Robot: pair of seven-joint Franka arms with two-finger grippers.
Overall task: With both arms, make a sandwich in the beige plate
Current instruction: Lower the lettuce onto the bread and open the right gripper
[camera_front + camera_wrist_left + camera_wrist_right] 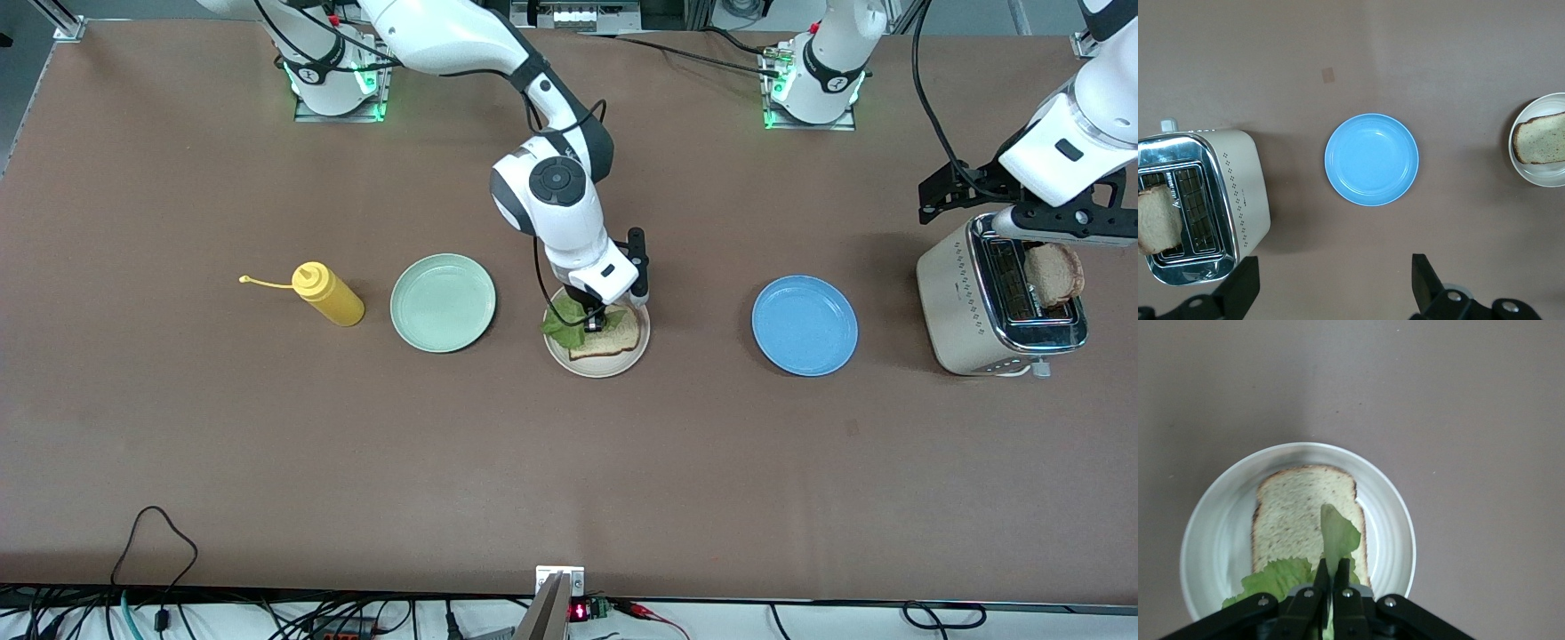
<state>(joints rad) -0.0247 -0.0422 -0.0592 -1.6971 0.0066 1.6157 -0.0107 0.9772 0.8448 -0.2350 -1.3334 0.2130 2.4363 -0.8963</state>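
One slice (pixel 606 334) plated (pixel 622 364); right gripper (pixel 594 317) pinched on lettuce (pixel 562 322), lowering for layering. Left gripper (pixel 1331 283), spread empty over toaster (pixel 965 302), awaiting second slice (pixel 1053 274) at 3 o'clock.

The right hand (pixel 597 322) sits low over the beige plate (pixel 557 353), pinched on the lettuce leaf (pixel 562 321), so the way down to the bread slice (pixel 606 339) is blocked from above. The left hand (pixel 1049 233), fingers spread, occupies the air over the toaster (pixel 965 302), where 1 slice of toast (pixel 1054 272) stands in a slot. The blue plate (pixel 805 325) and mint green plate (pixel 443 302) lie uncovered. The mustard bottle (pixel 328 293) lies beside the mint green plate. The counter (pixel 569 480) nearer the front camera carries nothing.
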